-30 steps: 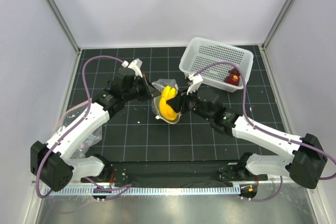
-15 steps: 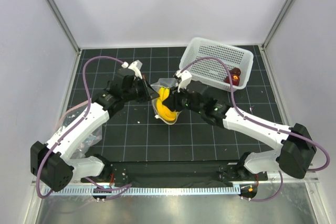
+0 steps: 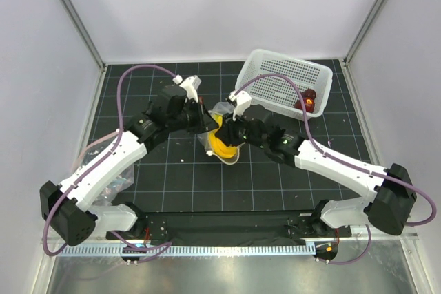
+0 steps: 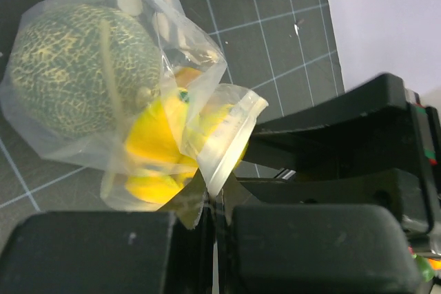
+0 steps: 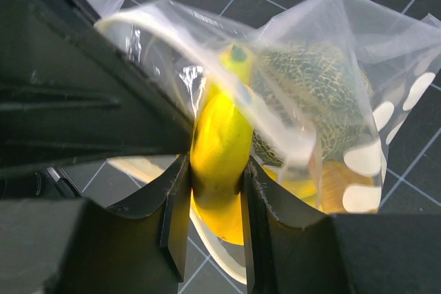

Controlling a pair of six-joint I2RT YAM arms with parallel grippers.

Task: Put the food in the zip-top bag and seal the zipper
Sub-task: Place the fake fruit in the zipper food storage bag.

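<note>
The clear zip-top bag (image 3: 219,129) is held up at mid-table, with the grey-green melon (image 4: 72,67) inside it. My left gripper (image 4: 216,206) is shut on the bag's pale zipper strip (image 4: 231,144) at the mouth edge. My right gripper (image 5: 213,201) is shut on the yellow banana (image 5: 219,149), whose tip is pushed into the bag's open mouth beside the melon (image 5: 310,94). In the top view both grippers, the left (image 3: 202,122) and the right (image 3: 229,132), meet at the bag. Dark-red round fruits (image 3: 307,100) lie in the white basket.
The white perforated basket (image 3: 272,74) stands at the back right, close behind my right arm. A crumpled clear plastic piece (image 3: 114,184) lies on the dark grid mat near the left arm's base. Walls enclose the table on three sides.
My left gripper has moved right and lifted the bag's mouth. My right gripper still holds the banana at the bag's mouth.
</note>
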